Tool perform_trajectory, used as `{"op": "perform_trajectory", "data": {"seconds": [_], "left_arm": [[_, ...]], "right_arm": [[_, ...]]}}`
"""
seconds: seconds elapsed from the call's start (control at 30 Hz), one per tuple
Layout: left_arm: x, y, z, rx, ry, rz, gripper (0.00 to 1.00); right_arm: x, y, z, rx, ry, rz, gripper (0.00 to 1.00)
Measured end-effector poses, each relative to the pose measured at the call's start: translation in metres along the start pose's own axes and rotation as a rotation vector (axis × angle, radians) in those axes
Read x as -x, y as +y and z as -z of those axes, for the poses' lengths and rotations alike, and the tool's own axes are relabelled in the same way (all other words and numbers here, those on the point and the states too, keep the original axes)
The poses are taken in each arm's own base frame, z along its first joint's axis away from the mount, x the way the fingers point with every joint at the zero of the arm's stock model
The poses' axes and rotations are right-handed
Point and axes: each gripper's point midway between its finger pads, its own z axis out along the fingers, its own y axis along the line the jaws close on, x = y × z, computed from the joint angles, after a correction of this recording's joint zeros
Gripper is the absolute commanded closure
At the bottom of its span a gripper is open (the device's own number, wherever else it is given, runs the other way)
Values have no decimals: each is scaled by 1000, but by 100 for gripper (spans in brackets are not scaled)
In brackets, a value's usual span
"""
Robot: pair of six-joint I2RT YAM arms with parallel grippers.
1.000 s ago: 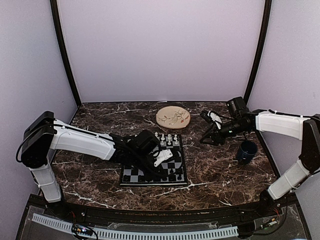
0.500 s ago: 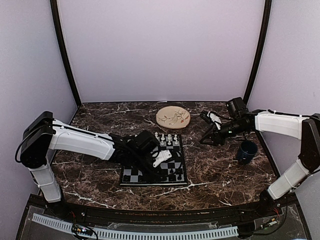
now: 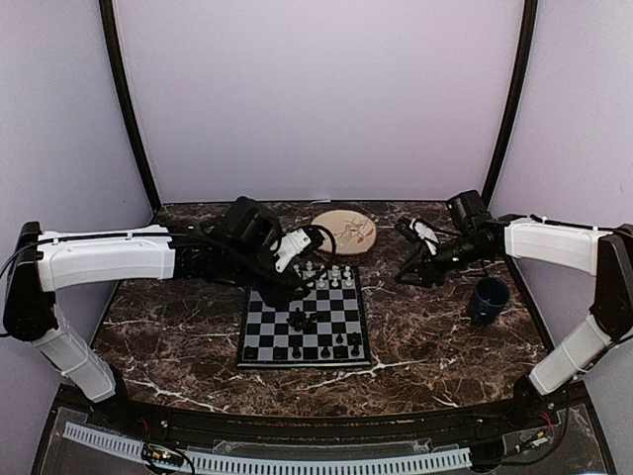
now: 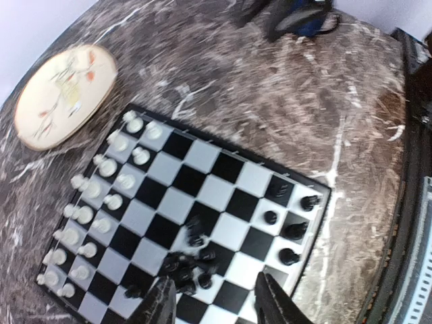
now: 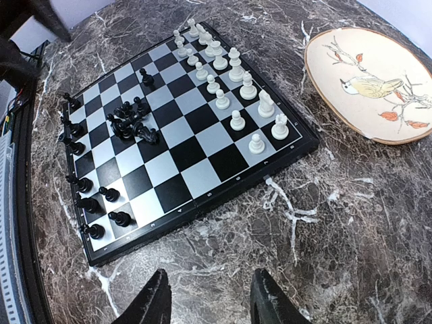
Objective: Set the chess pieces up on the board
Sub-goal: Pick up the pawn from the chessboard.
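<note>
A little in from the near edge of the dark marble table [image 3: 158, 346], the chessboard [image 3: 269, 327] lay flat and square between the two arms. Several black pieces [image 5: 79, 182] stood upright along its two nearest rows, unevenly spaced, with more of them toward the right corner. Around the middle of the board a black cluster [image 5: 131, 123] sat bunched tightly, its figures touching, and I could not tell which of them were upright. One lone black piece [image 5: 147, 77] stood apart from that knot, a little closer to the far side.

Off to the right, well apart from the board, a dark blue mug [image 3: 488, 299] stood on the marble.

Farther back, the white pieces [image 5: 229, 74] stood upright in the two farthest rows. The left gripper [image 4: 214, 280] hovered above the far left corner of the board with its fingers parted and nothing between them. The right gripper [image 5: 210, 273] hung over bare marble just beyond the far right corner, likewise released and empty.

Past the far edge of the board, near it but not touching, lay a round beige plate [image 5: 351, 54] painted with a bird on a branch.
</note>
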Motion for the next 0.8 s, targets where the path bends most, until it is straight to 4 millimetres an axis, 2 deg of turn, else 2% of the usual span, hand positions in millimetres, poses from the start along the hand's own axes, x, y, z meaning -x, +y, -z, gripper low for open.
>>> {"op": "perform_trajectory", "data": {"seconds": [0.17,0.23,0.37,0.57,0.8], "left_arm": [[-37,61,-12,114,117,156,57],[-51,70,-18,130,160,193,56],[-72,70,-37,126,232,236,56],[-99,73,-59,160,334,291,62],[-99,81,-64,199,338,317,70]], "right_arm": [[-1,0,0,0,3,0,59],[-1,0,0,0,3,1,59],[-1,0,0,-2,4,1,59],[-1,0,0,-3,4,6,59],[-1,0,0,-3,4,13,59]]}}
